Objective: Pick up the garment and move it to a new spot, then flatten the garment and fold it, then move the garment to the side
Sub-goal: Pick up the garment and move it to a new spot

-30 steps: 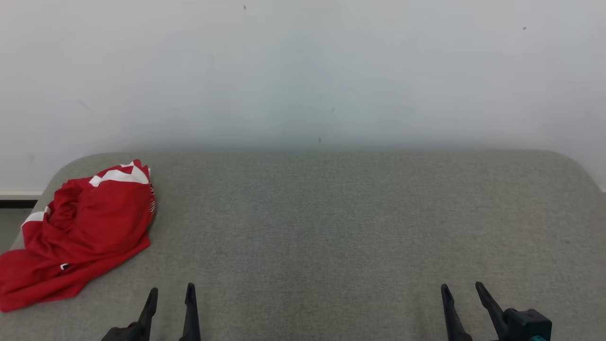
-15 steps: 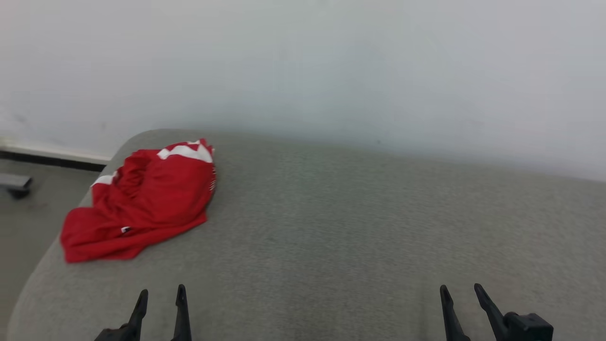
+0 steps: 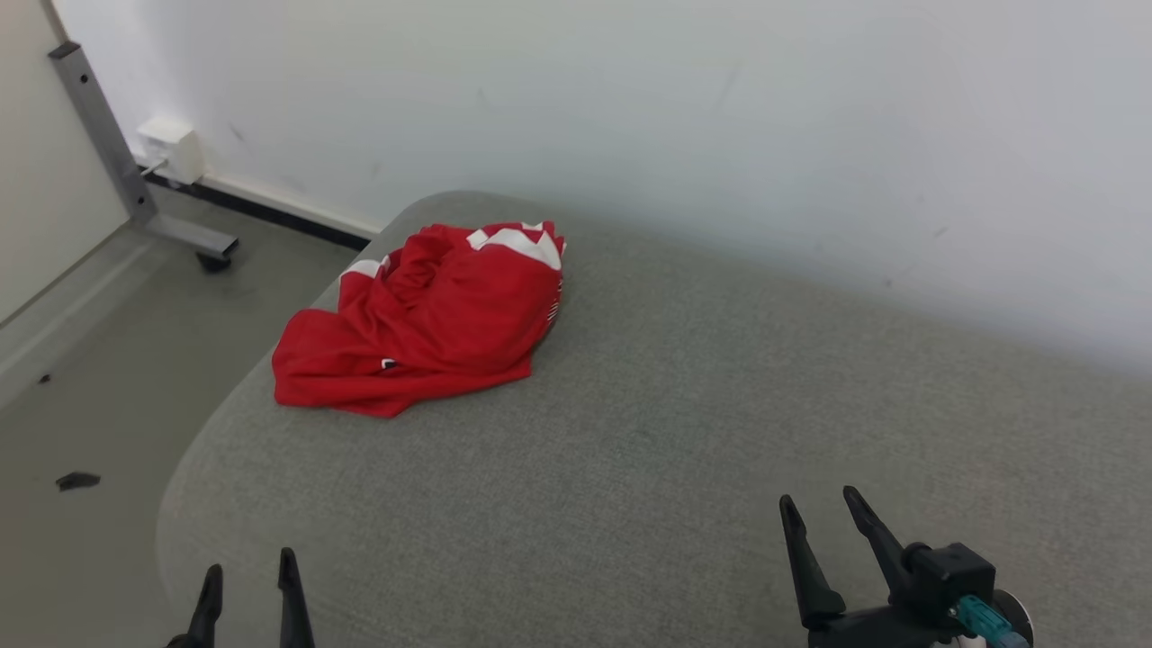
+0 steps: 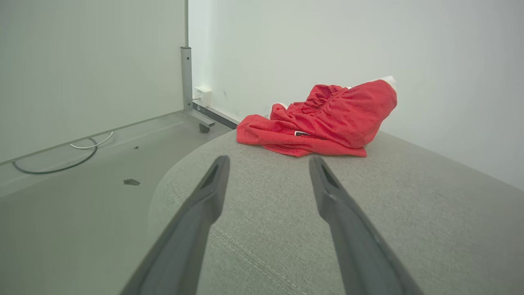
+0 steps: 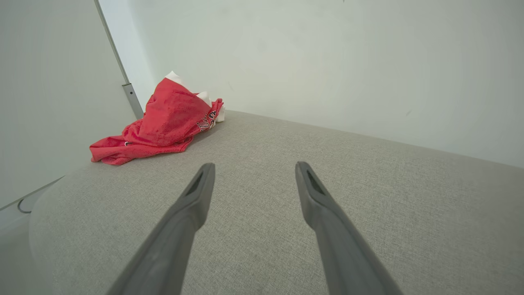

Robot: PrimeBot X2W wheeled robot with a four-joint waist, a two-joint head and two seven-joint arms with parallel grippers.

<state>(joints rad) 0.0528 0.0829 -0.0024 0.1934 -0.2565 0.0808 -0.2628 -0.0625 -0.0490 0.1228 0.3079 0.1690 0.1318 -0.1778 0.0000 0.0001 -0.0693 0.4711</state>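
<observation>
Garment is brought nearer centre by a leftward turn of the view (cloth itself unmoved); left gripper and right gripper are kept open and empty, pickup unbegun.

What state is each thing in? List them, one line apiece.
red garment: crumpled in a heap, unfolded, lying at the far left end of the grey cushion, not held.
left tool: open, empty, apart from the garment.
right tool: open, empty, apart from the garment.
grey cushion: bears the garment.
</observation>
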